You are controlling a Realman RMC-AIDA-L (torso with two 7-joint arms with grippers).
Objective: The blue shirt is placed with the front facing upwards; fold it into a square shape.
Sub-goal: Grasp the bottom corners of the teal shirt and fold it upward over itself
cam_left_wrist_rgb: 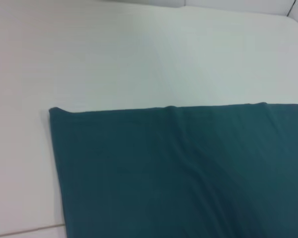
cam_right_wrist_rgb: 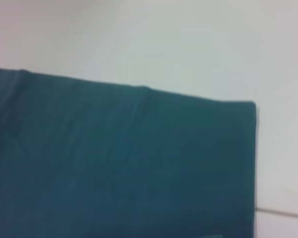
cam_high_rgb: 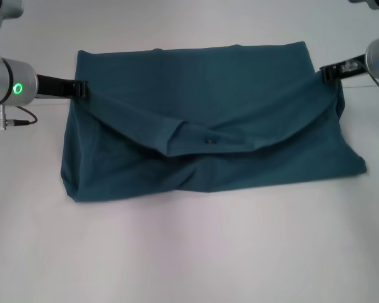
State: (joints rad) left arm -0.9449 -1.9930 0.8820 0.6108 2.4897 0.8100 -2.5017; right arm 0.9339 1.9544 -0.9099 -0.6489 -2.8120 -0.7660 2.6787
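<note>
Jaws closed on cloth: left gripper point(cam_high_rgb: 82, 88), right gripper point(cam_high_rgb: 325, 72) at blue shirt point(cam_high_rgb: 208, 139) side edges, mid-counter; move evenly.

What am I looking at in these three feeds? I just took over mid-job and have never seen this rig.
It is a two-armed robot. The head camera looks down on a white table where the blue shirt lies partly folded, collar draped across its middle. The left gripper and right gripper sit at the shirt's side edges, seemingly pinching the cloth. The other two feeds come from cameras on the wrists: each shows only the shirt's far edge and bare table, not the fingers.
</note>
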